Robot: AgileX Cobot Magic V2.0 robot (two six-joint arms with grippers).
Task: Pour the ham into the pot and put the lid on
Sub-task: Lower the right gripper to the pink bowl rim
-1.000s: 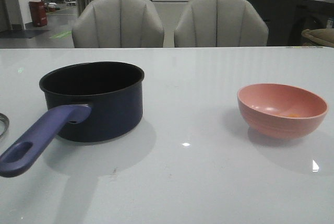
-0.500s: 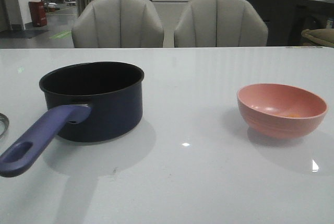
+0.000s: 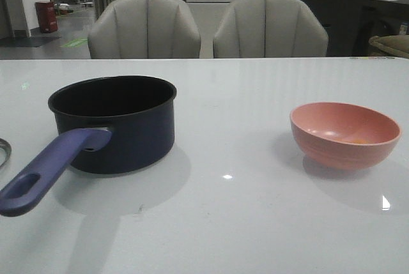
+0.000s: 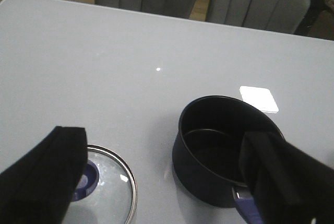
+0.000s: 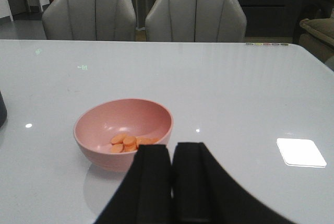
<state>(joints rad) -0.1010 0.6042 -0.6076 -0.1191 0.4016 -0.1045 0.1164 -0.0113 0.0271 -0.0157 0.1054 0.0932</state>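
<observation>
Right gripper [image 5: 172, 153]: fingers pressed together, empty, hovering just short of one pink bowl [image 5: 123, 132]. Roughly five pale orange ham slices [image 5: 125, 142] in bowl bottom. Left gripper [image 4: 167, 174]: fingers spread wide, holding nothing, above white table [image 3: 255, 95]. One navy pot [image 4: 227, 148], uncovered. One glass lid [image 4: 107, 185] flat beside pot.

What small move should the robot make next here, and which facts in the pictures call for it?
Probably the right gripper should open and ease toward the pink bowl. The ham lies in that bowl, just ahead of this gripper, whose fingers are closed together on nothing. The pot stands open, and the lid lies flat on the table beside it, under the open left gripper.
</observation>
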